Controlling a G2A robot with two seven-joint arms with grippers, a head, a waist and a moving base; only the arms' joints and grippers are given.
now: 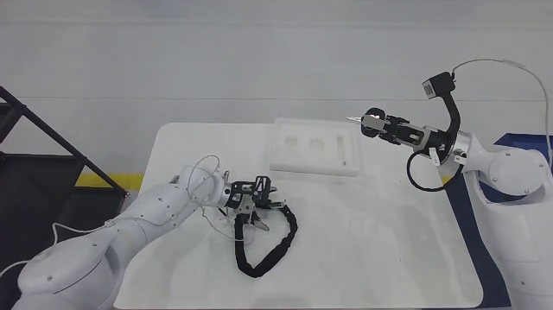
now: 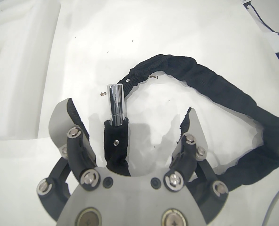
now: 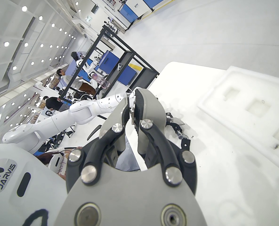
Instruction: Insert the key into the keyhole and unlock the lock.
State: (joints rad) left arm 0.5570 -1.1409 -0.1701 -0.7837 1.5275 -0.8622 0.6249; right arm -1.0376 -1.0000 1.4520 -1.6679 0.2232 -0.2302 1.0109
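**Chrome pin between my open left fingers, key pinched in my right**

My left claw (image 2: 130, 106) stands wide, its two padded fingers well apart and gripping nothing. Between them lies one end of the lock (image 2: 224, 83): a chrome pin (image 2: 115, 104) sticking out of the black cloth sleeve. The pin is nearer one finger than the other, touches neither, and points away from my palm. From that end the sleeved lock runs out in a loop and curls back, so its other cloth end lies just beside the pin's tip.

From above, this claw sits at about 8 o'clock on the white table (image 1: 389, 241). The lock's loop lies flat on the tabletop at the claw's 6 o'clock.

My right claw (image 3: 132, 105) is squeezed narrow, its pads pressed on a thin piece of metal, the key (image 1: 352, 119). In the top view the key's tip pokes out past the fingertips toward 9 o'clock. That claw is at about 1 o'clock of the table, up off the tabletop by the far edge and well apart from the lock.

Farther out, a white foam tray (image 1: 315, 146) with shallow recesses lies at 12 o'clock on the table. It is at my left claw's 1 o'clock and my right claw's 8 o'clock.
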